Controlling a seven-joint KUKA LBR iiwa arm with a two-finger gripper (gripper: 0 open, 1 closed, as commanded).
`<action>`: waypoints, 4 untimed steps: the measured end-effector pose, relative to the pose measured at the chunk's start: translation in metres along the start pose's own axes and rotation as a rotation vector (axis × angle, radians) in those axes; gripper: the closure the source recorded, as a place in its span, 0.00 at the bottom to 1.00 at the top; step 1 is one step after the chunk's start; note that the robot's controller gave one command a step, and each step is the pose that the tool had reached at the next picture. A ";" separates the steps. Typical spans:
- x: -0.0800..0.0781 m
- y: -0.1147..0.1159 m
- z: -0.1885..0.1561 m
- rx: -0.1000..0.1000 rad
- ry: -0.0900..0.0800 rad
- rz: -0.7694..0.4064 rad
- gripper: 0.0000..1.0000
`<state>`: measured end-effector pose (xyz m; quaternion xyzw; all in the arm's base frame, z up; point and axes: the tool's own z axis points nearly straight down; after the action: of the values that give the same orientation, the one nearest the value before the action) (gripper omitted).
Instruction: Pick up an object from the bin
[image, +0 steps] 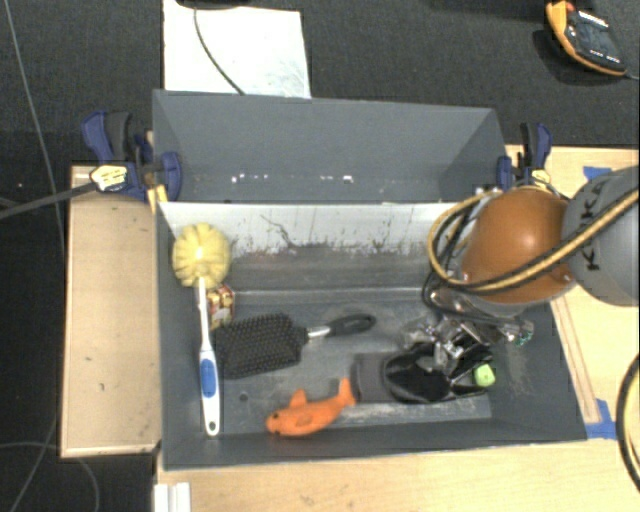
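Subject item: a glossy black object (412, 381), kind not discernible, lies on the bin (300, 455) floor to the right of the black hairbrush (258, 345) and slightly nearer the front wall than the brush's head. A flat dark grey part of it, or a separate piece touching it, extends on the side facing the hairbrush.

Gripper (448, 352): positioned directly over the black object's right portion, low in the bin and at or very near contact. Whether it is open or closed cannot be told, and no grasp can be confirmed. A small green item (485, 376) sits just beside the gripper, on the side away from the hairbrush.

Arm: enters from the right, well beyond the hairbrush's handle end. The wrist's rounded orange-brown cover (510, 245) stands above the gripper, with black cables looped around it, and the tool points steeply downward.

Other contents: an orange fish-shaped toy (310, 410) lies in front of the hairbrush's handle. A dish brush (205, 335) with yellow head, white handle and blue grip lies just left of the hairbrush's head.
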<state>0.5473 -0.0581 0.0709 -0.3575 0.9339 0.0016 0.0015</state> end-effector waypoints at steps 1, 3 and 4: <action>0.000 0.000 0.000 0.000 0.000 0.001 1.00; 0.001 0.001 -0.006 -0.002 0.001 0.002 1.00; 0.001 0.001 -0.019 -0.003 0.001 0.003 1.00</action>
<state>0.5460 -0.0576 0.0899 -0.3562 0.9344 0.0028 0.0003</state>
